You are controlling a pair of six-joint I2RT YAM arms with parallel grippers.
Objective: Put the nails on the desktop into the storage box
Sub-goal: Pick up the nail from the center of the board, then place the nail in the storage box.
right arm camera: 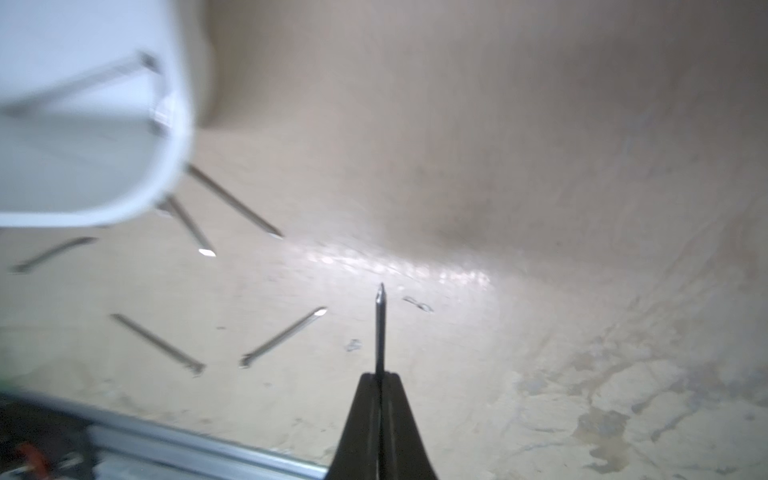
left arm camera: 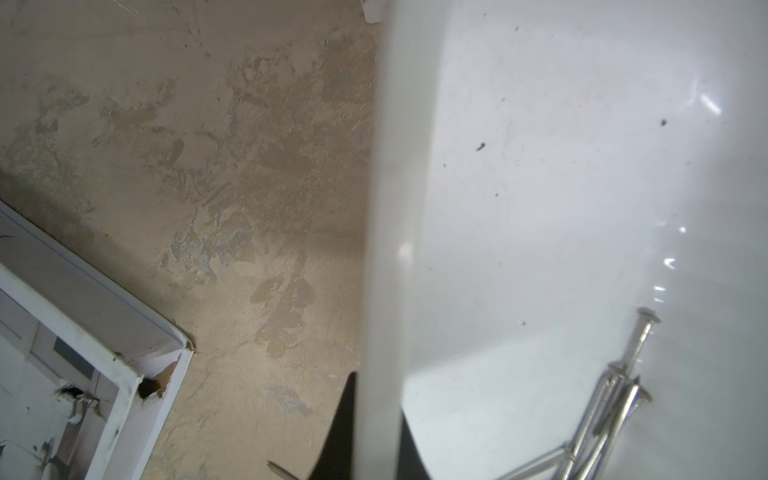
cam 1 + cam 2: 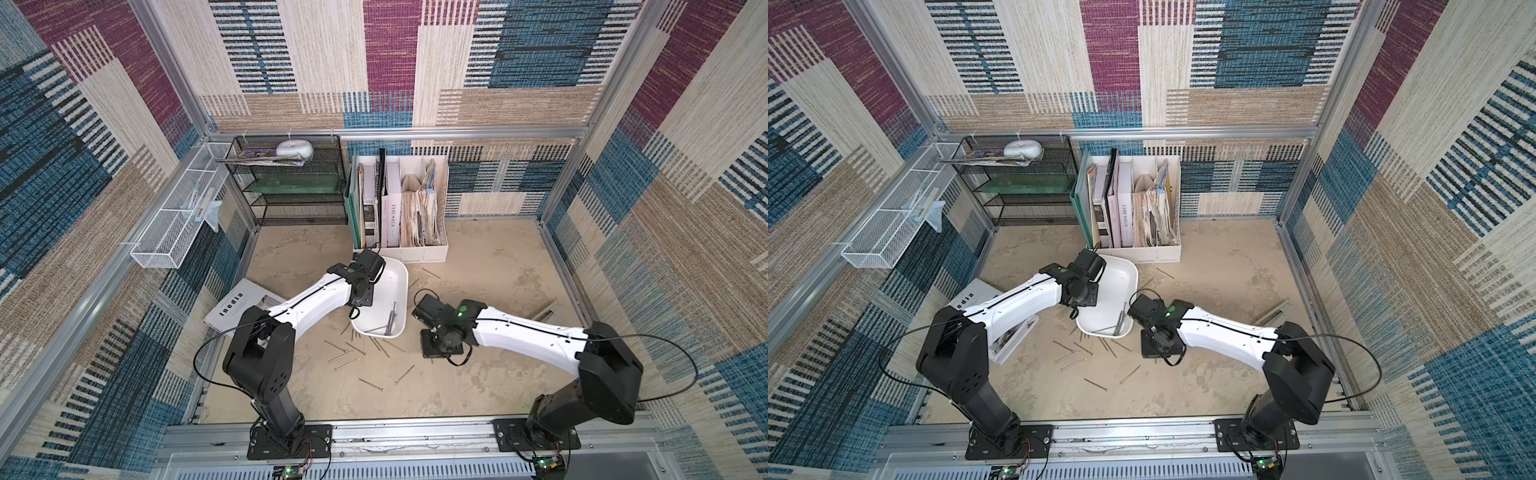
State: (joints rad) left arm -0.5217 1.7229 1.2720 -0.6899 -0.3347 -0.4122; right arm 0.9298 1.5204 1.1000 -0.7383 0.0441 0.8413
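Note:
The white storage box (image 3: 392,278) (image 3: 1123,272) sits tilted mid-desktop (image 3: 478,374), with several nails (image 3: 390,322) (image 2: 615,407) gathered at its low end. My left gripper (image 3: 363,289) (image 2: 376,415) is shut on the box's side wall (image 2: 386,208), one black finger on each side of the rim. Just right of the box's near end, my right gripper (image 3: 440,345) (image 1: 380,376) hovers over the desktop, shut on one nail (image 1: 380,328) that sticks straight out past the fingertips. In both top views its fingers are hidden under the wrist. Several loose nails (image 3: 345,357) (image 3: 1071,357) (image 1: 282,336) lie in front of the box.
A white file holder (image 3: 415,245) and a black mesh shelf (image 3: 291,178) stand at the back. One nail (image 3: 431,273) lies near the holder. A magazine (image 3: 241,307) lies under the left arm. A white wire basket (image 3: 178,220) hangs on the left wall. A grey metal piece (image 3: 548,309) lies at right.

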